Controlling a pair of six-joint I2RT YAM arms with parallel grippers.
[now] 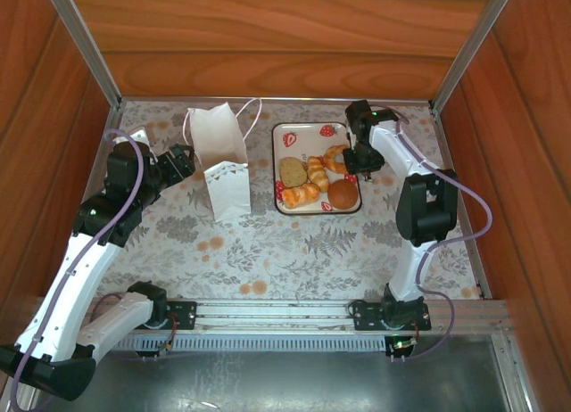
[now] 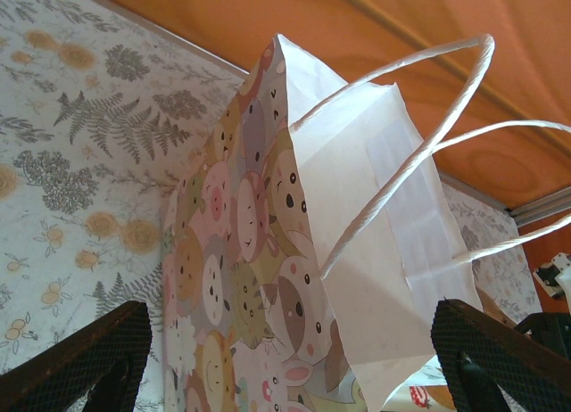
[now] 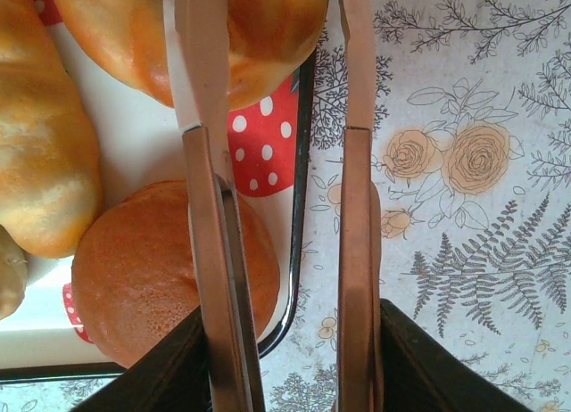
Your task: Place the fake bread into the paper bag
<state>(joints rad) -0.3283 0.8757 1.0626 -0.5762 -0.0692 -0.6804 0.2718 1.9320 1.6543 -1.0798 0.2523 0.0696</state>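
Note:
The fake bread lies on a strawberry-printed tray [image 1: 294, 131]: croissants [image 1: 303, 194], a brown slice [image 1: 292, 170], a ring doughnut [image 1: 335, 158] and a round bun [image 1: 343, 194]. My right gripper [image 1: 361, 162] hovers over the tray's right edge, closing on thin metal tongs [image 3: 210, 207]. In the right wrist view [image 3: 290, 358] one blade crosses the bun [image 3: 143, 278] and a golden pastry [image 3: 259, 37]; the other hangs over the tablecloth outside the tray rim [image 3: 302, 162]. The paper bag [image 1: 223, 162] stands open left of the tray. My left gripper [image 1: 183, 162] is open at its left side, fingers pointing towards the bag [image 2: 268, 251].
The bag's white cord handles [image 2: 419, 153] arch over its mouth. Wooden walls close in the floral tablecloth on three sides. The arm bases and a metal rail [image 1: 294, 316] run along the near edge.

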